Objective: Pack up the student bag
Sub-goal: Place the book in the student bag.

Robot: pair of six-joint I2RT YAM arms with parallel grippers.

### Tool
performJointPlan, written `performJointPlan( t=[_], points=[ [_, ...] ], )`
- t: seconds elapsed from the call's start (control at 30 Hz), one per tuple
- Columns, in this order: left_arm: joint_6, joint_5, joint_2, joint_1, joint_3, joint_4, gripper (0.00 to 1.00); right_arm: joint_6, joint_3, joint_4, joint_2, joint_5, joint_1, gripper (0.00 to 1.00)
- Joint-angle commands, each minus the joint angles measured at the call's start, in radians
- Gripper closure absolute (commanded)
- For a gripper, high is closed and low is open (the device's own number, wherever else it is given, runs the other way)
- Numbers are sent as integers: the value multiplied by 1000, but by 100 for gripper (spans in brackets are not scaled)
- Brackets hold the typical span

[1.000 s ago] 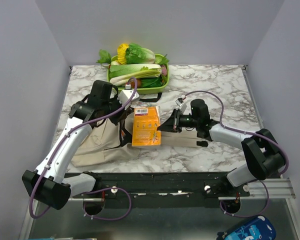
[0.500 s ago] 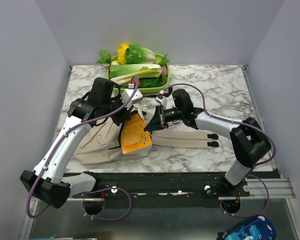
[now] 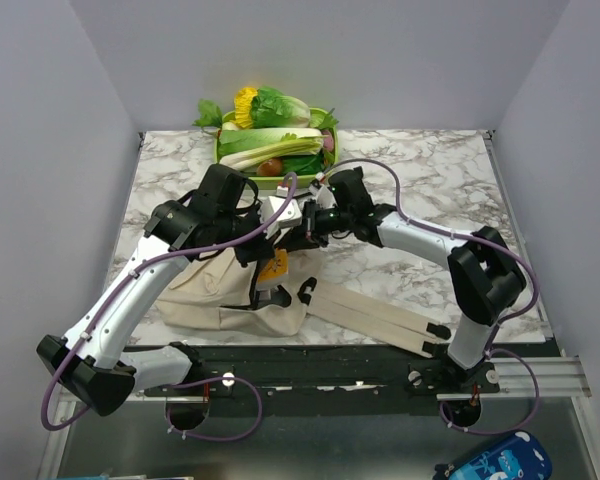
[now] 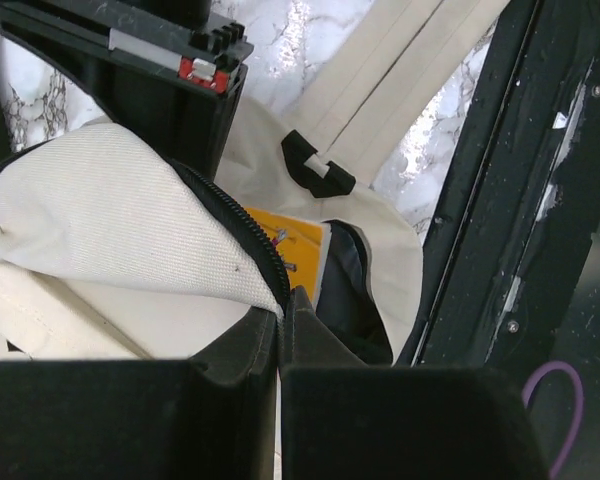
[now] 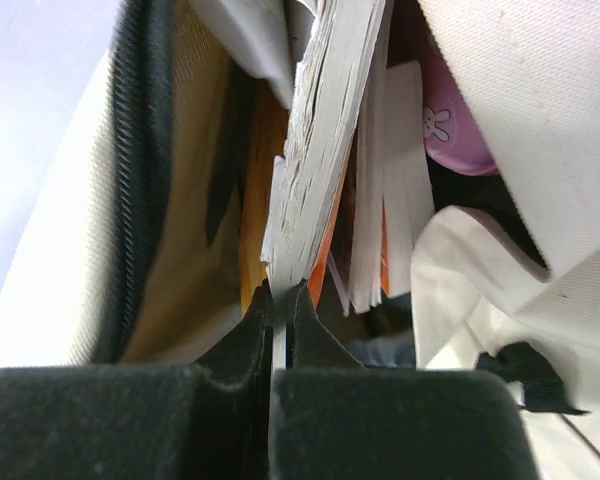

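Observation:
The student bag (image 3: 205,290) is a beige canvas backpack lying at the front left, its mouth raised and open. My left gripper (image 3: 267,245) is shut on the zipper edge of the mouth (image 4: 265,255) and holds it up. My right gripper (image 3: 302,224) is shut on the page edge of an orange book (image 5: 325,150). The book (image 3: 273,266) stands tilted, partly inside the open mouth, and shows orange (image 4: 295,245) in the left wrist view. A pink pencil case (image 5: 445,130) lies inside the bag beside the book.
The bag's long beige straps (image 3: 375,315) trail to the front right, with a black buckle (image 4: 315,172) at their root. A green basket of vegetables (image 3: 275,150) sits at the back. The black rail (image 3: 360,365) runs along the table's near edge.
The right gripper carried the orange book left, into the bag's mouth. The left gripper kept the bag's edge raised. The straps swung toward the front right.

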Motion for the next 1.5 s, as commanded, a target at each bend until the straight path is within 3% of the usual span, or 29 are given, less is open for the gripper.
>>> performJointPlan(
  t=[0.0, 0.33, 0.4, 0.47, 0.57, 0.67, 0.73, 0.93, 1.0, 1.2, 1.33, 1.47],
  points=[
    [-11, 108, -16, -30, 17, 67, 100, 74, 87, 42, 22, 191, 22, 99],
    [-46, 59, 38, -40, 8, 166, 100, -7, 413, -178, 230, 128, 180, 99],
    [-49, 64, 36, -40, 14, 166, 100, -71, 438, -223, 247, 96, 176, 81],
    [-51, 53, 35, -40, 19, 165, 100, -123, 436, -293, 243, 108, 163, 54],
    [-51, 18, 27, -40, 23, 160, 100, -345, 377, -375, 139, 245, 146, 39],
    [-52, -5, 10, -37, 14, 162, 100, -488, 101, -230, 12, 269, 128, 33],
    [-64, -7, 6, -36, -1, 160, 97, -553, -99, -63, -102, 255, 117, 32],
    [-54, 18, -10, -36, -34, 143, 93, -731, -292, 91, -257, 289, 117, 33],
    [-40, 24, -23, -36, -32, 111, 93, -769, -369, 155, -305, 237, 117, 38],
    [14, 47, -92, -36, -66, 30, 92, -1006, -626, 531, -535, 159, 128, 41],
    [31, 64, -137, -36, -131, -13, 92, -1168, -714, 726, -607, 162, 200, 41],
    [-6, 55, -174, -33, -195, 36, 92, -1303, -656, 681, -553, 200, 283, 42]
  ],
)
